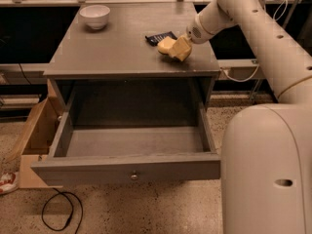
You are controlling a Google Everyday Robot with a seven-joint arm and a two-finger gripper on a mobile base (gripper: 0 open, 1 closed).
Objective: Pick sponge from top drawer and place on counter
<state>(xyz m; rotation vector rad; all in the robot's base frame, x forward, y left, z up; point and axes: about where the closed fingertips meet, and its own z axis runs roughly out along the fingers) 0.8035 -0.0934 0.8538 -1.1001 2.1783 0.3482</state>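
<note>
The pale yellow sponge [166, 44] is at the right rear of the grey counter [117, 48], low on its surface beside a small dark flat object [160, 36]. My gripper [177, 48] reaches in from the upper right on the white arm and is opening at the sponge, right over the counter's right part. The top drawer [126, 167] is pulled fully open below the counter. Its inside shows nothing in it, and its round knob [134, 176] faces the front.
A white bowl [95, 16] stands at the counter's back left. A tan wooden box [36, 130] sits on the floor left of the drawer, and a black cable [61, 211] loops on the floor in front. My white base [268, 174] fills the lower right.
</note>
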